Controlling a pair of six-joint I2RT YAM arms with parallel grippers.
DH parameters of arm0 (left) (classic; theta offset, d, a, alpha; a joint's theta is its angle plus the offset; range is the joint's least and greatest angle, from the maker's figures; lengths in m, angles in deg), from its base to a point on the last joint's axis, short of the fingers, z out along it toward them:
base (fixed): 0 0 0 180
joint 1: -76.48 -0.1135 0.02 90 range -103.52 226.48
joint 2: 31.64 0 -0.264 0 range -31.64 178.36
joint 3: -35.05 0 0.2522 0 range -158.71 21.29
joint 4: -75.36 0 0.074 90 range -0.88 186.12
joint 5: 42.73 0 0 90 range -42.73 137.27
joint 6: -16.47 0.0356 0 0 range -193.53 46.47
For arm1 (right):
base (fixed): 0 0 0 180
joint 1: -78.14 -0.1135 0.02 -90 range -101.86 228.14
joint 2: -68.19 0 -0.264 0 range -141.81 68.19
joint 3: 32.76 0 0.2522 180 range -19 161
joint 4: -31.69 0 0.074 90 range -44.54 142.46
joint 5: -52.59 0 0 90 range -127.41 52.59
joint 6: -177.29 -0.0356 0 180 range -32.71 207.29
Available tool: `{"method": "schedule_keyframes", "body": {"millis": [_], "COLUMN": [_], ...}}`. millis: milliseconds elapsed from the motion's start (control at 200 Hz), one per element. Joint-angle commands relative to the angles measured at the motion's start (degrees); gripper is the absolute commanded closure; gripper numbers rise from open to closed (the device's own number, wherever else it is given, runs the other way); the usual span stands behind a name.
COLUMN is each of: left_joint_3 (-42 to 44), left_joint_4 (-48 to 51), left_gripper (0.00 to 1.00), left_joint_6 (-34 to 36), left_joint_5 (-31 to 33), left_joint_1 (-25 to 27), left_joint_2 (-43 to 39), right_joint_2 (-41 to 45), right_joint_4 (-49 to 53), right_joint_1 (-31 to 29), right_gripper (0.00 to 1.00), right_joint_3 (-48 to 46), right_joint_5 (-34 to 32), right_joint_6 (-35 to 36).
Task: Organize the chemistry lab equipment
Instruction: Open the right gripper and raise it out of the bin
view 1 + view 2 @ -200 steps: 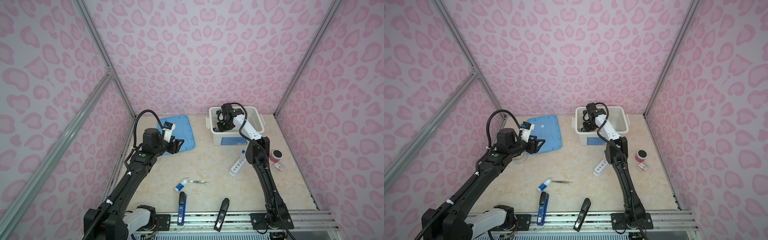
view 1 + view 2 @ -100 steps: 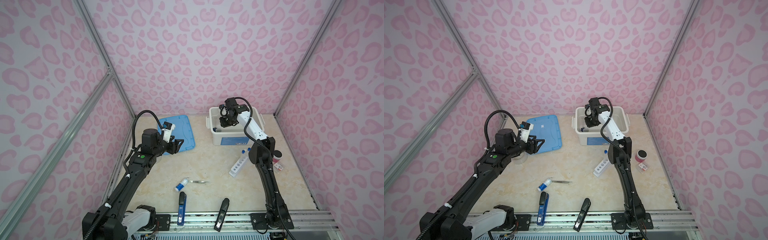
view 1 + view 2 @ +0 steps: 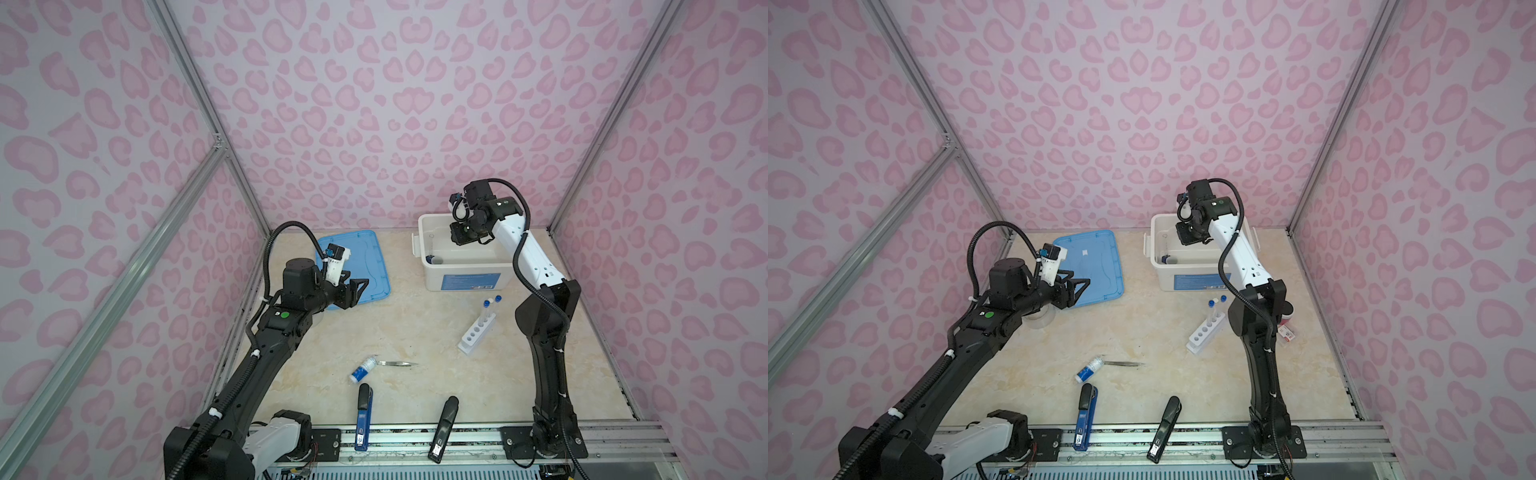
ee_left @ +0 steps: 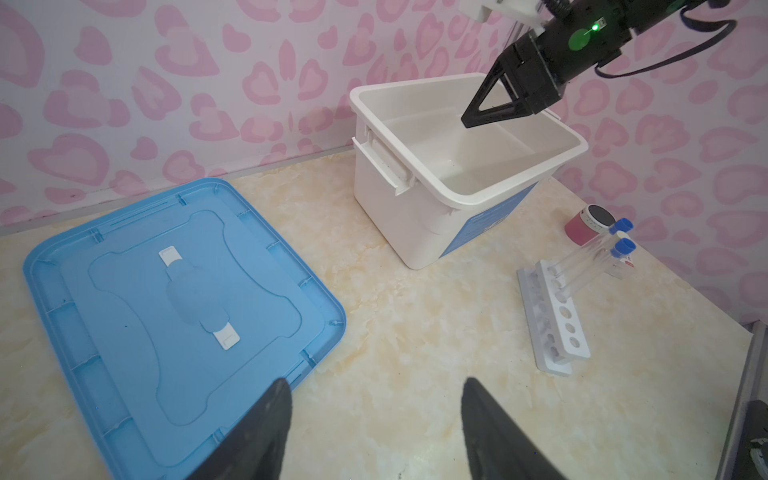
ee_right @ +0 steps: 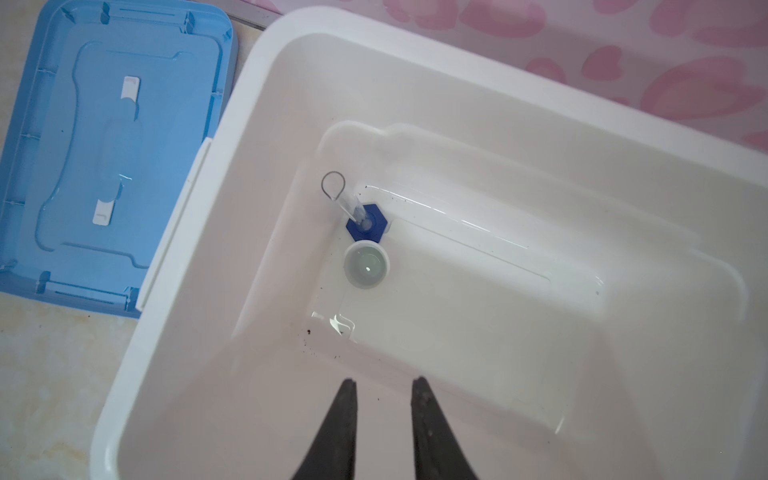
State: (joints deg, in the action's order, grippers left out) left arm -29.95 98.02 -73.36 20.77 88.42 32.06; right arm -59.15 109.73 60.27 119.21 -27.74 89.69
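My right gripper [image 5: 384, 380] hangs over the white bin [image 5: 174, 232], its jaws a little apart and holding nothing. On the bin's floor stand the blue-based clear cylinder [image 5: 365, 222] and, next to it, the tiny white cup [image 5: 366, 264]. The white holed rack [image 3: 478, 332] sits on the table in front of the bin with capped test tubes [image 3: 486, 309] at its far end. The white-and-blue bottle [image 3: 363, 369] lies on its side mid-table, the metal tweezers [image 3: 399, 364] beside it. My left gripper [image 4: 376, 382] is open and empty above the table by the lid.
A blue lid [image 3: 357, 266] lies flat left of the bin. A blue stapler-like tool [image 3: 363, 415] and a black one [image 3: 444, 424] lie at the front edge. A red pot [image 4: 588, 224] stands to the right of the rack. A clear tape roll [image 3: 1040, 318] sits under my left arm.
My right gripper has risen from inside the bin and drifted to the right, with its jaws parting a little. The left arm has stayed still.
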Motion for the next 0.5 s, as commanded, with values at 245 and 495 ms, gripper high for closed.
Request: {"method": "schedule_keyframes", "body": {"millis": [245,495], "left_joint_3": [1.6,6.1], "left_joint_4": [-1.3,-0.2], "left_gripper": [0.33,0.33], "left_joint_6": [1.6,-0.6], "left_joint_5": [1.0,2.3], "left_joint_1": [-0.4,-2.7], "left_joint_2": [-2.8,-7.9], "right_joint_2": [18.2,24.2], "right_joint_4": [-11.3,-15.5], "right_joint_1": [-8.4,-15.7], "right_gripper": [0.67,0.61], "right_joint_3": [-22.5,-33.5], "right_joint_5": [-2.4,3.1], "right_joint_6": [3.1,5.9]}}
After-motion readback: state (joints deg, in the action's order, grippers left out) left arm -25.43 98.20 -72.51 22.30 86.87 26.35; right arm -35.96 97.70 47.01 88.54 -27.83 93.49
